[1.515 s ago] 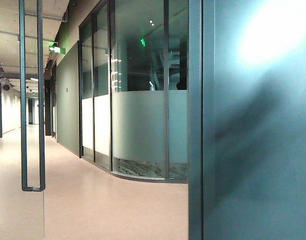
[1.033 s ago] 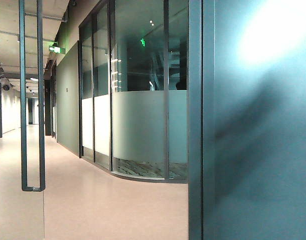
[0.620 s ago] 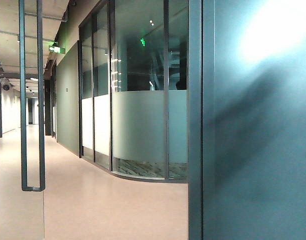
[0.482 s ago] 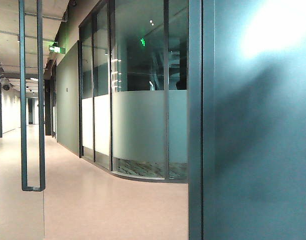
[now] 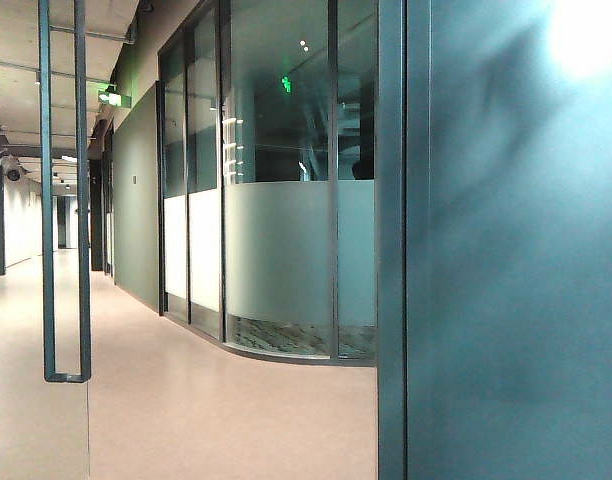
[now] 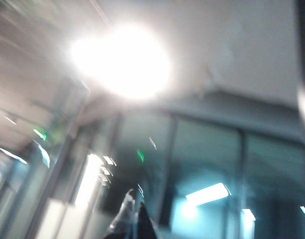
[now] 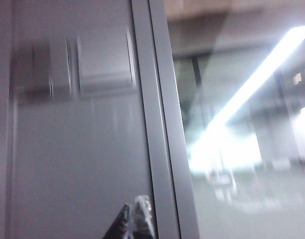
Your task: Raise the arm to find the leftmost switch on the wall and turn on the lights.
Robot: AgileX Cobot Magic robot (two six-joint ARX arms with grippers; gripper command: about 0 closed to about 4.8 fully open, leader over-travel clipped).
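The switch plates (image 7: 82,62) are seen on the grey wall panel (image 7: 77,159) in the blurred right wrist view, well above the right gripper (image 7: 132,219) — its fingers drawn close together. The left gripper (image 6: 132,221) is raised toward glass partitions (image 6: 202,164); its fingers are shut.

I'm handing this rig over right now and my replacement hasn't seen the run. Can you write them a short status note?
Right gripper: raised near the grey wall panel, tips just in view below the switch plates; not touching them. Shut; the picture is blurred.
Left gripper: raised too, pointing toward the glass partition and a bright ceiling light; shut, holding nothing visible.
Exterior view: only the corridor, neither arm in sight.
Done: arm is up and the switches are found.
Left: pick out the leftmost switch, which lies at the blurred far end of the row, and press it.
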